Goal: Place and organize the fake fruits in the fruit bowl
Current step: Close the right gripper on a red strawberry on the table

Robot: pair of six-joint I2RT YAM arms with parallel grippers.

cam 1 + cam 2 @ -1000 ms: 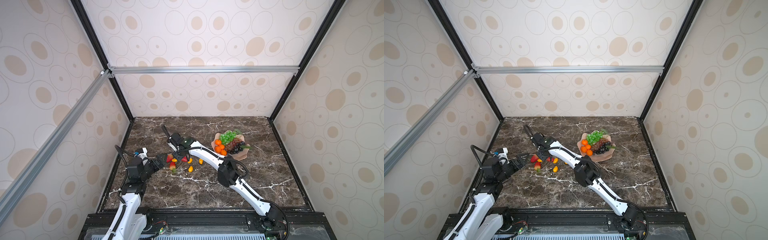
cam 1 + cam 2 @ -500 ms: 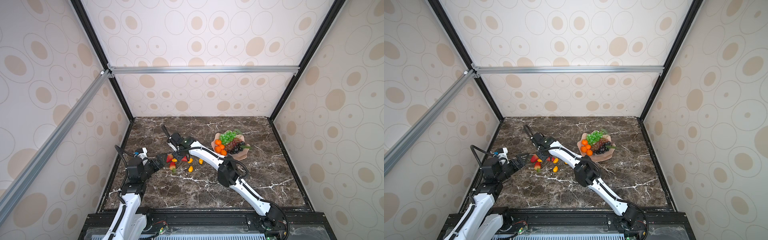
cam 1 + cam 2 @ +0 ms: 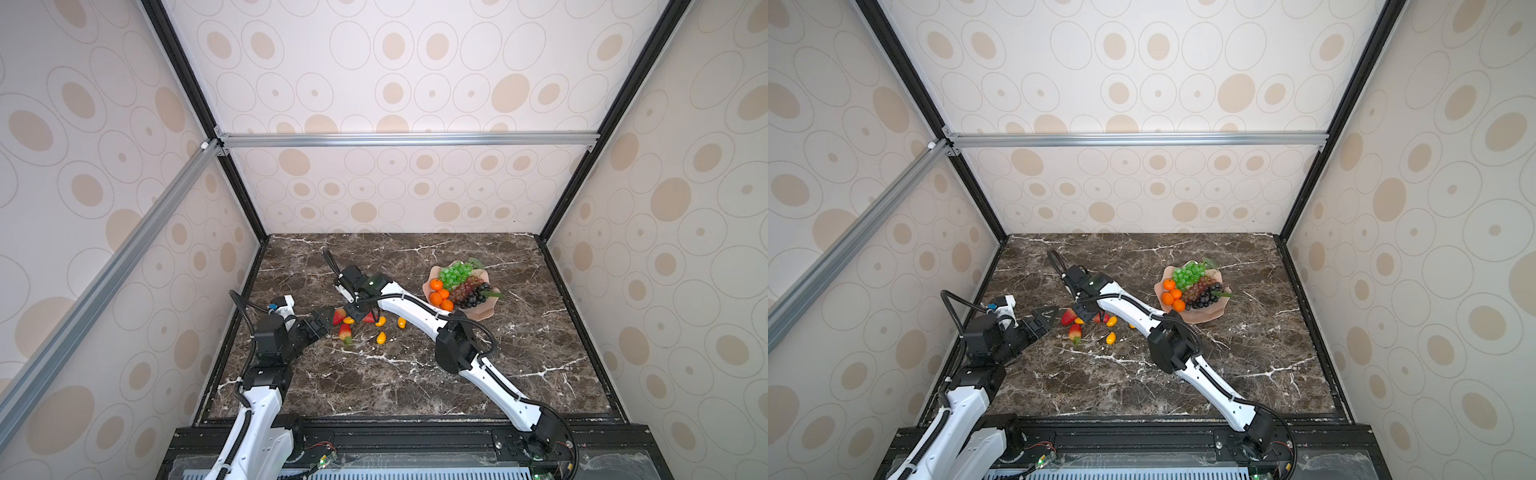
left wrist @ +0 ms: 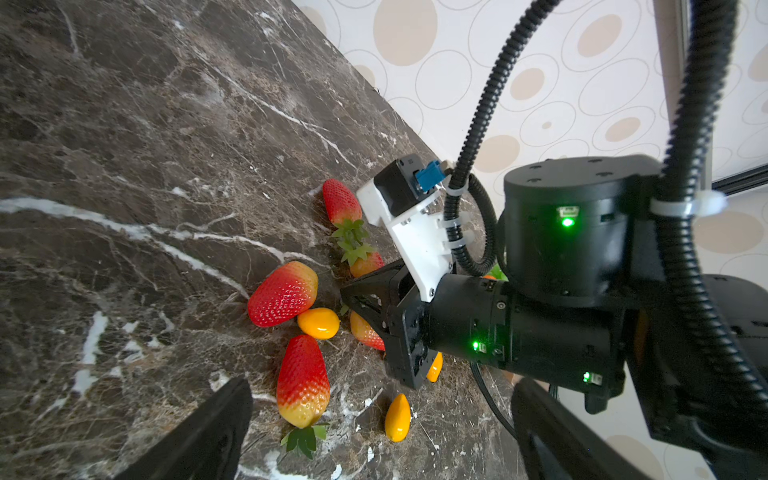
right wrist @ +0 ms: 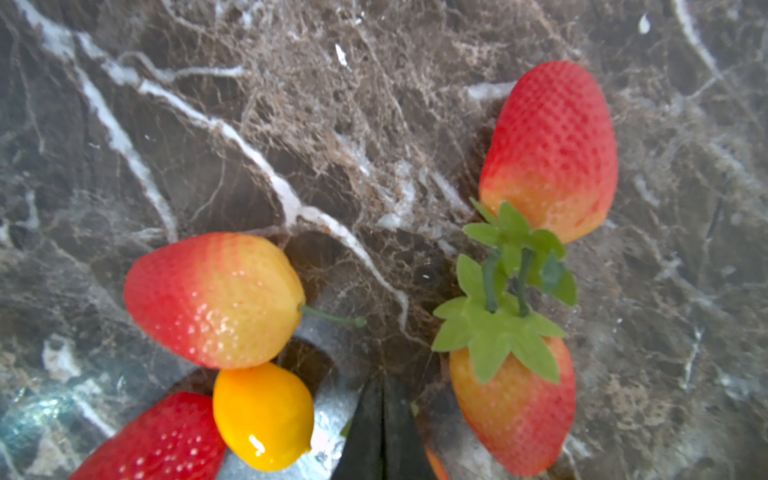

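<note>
We find the fruit bowl (image 3: 478, 314) on the table (image 3: 374, 374), right of centre and toward the back. In it, the tangerines (image 3: 436, 285) lie along the left side, with 3 grape bunches (image 3: 456, 274) to their right. Left of the bowl and not touching it, strawberries (image 3: 344, 331) and kumquats (image 3: 380, 338) lie clustered together on the table.

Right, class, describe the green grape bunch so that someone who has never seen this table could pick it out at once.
On the dark marble table, find the pale pink fruit bowl right of the middle. The green grape bunch lies at the bowl's far side. It is the only green cluster, next to orange tangerines and dark grapes.
</note>
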